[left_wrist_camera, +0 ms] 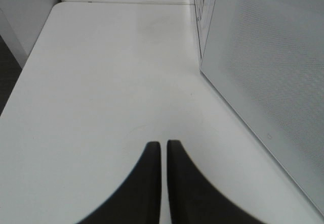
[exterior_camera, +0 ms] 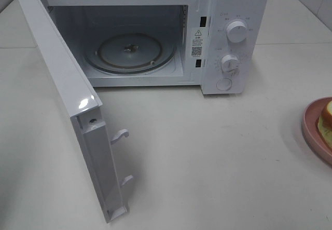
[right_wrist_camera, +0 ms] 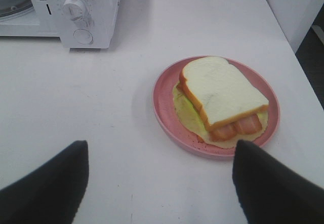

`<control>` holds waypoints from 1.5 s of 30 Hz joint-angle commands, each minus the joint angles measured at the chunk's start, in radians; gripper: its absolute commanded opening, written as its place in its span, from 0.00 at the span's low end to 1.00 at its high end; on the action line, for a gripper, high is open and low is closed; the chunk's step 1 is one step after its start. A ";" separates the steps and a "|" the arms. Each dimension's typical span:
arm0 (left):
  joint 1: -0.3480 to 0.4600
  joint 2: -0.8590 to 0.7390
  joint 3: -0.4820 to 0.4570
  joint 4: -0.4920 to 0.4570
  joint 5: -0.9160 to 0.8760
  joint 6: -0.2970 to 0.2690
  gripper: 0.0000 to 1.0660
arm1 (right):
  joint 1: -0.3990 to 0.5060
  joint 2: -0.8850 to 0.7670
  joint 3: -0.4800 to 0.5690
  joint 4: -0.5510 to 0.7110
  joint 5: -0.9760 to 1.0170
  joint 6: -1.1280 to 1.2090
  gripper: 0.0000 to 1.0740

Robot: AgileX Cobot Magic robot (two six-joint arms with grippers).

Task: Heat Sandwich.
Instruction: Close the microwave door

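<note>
Microwave (exterior_camera: pixel 155 32) sat at the upper centre of the high view, door (exterior_camera: pixel 72 110) swung wide open toward the lower left. Glass turntable (exterior_camera: pixel 129 52) lay bare inside the cavity. Two round knobs (exterior_camera: pixel 237 32) and a button showed on the control panel at the right of the cavity. Two latch hooks (exterior_camera: pixel 120 135) stuck out from the door's inner edge.

Sandwich (right_wrist_camera: pixel 223 95) lay on a pink plate (right_wrist_camera: pixel 164 102) at the centre right of the right wrist frame, on the white table (right_wrist_camera: pixel 101 107). Top slice white with orange crust, pale yellow-green layer and reddish-orange filling poking out at the near edge. In the high view, only a sliver of plate and sandwich (exterior_camera: pixel 327 121) visible at the far right edge, well apart from the microwave.

Right gripper (right_wrist_camera: pixel 159 178) stood spread wide, gripping nothing, dark fingers (right_wrist_camera: pixel 48 186) at the lower corners of its frame, sandwich ahead and between them but not touched. Could not tell height above the table.

Left gripper (left_wrist_camera: pixel 163 150) was closed, fingers (left_wrist_camera: pixel 147 183) nearly touching with a thin slit between, nothing in them. Sat at the bottom centre of its frame over bare table, with the door's perforated outer face (left_wrist_camera: pixel 273 82) filling the right side.

Neither arm appeared in the high view.
</note>
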 commanded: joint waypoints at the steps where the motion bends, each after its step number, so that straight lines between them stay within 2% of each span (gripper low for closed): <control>1: 0.003 0.060 0.045 0.001 -0.122 -0.005 0.00 | -0.008 -0.026 0.005 0.003 -0.007 -0.007 0.71; 7: 0.003 0.128 0.124 0.001 -0.325 -0.005 0.00 | -0.008 -0.026 0.005 0.003 -0.007 -0.007 0.71; 11: 0.003 0.203 0.222 0.002 -0.571 -0.005 0.00 | -0.008 -0.026 0.005 0.003 -0.007 -0.007 0.71; 12: 0.003 0.203 0.222 0.002 -0.571 -0.005 0.00 | -0.008 -0.026 0.005 0.003 -0.007 -0.007 0.71; 15: 0.003 0.260 0.263 0.002 -0.747 -0.005 0.00 | -0.008 -0.026 0.005 0.003 -0.007 -0.007 0.71; 19: 0.003 0.312 0.277 0.002 -0.868 -0.005 0.00 | -0.008 -0.026 0.005 0.003 -0.007 -0.007 0.71; 27: 0.003 0.519 0.277 0.064 -1.123 -0.014 0.00 | -0.008 -0.026 0.005 0.003 -0.007 -0.008 0.71; 30: -0.010 0.628 0.277 0.120 -1.257 -0.062 0.00 | -0.008 -0.026 0.005 0.003 -0.007 -0.008 0.71; 32: -0.017 0.654 0.273 0.130 -1.271 -0.066 0.00 | -0.008 -0.026 0.005 0.003 -0.007 -0.008 0.71; 37: -0.063 0.775 0.238 0.167 -1.330 -0.066 0.00 | -0.008 -0.026 0.005 0.003 -0.007 -0.008 0.71; 40: -0.127 0.861 0.196 0.179 -1.369 -0.065 0.00 | -0.008 -0.026 0.005 0.003 -0.007 -0.007 0.71; 45: -0.185 0.962 0.148 0.200 -1.404 -0.065 0.00 | -0.008 -0.026 0.005 0.002 -0.007 -0.007 0.71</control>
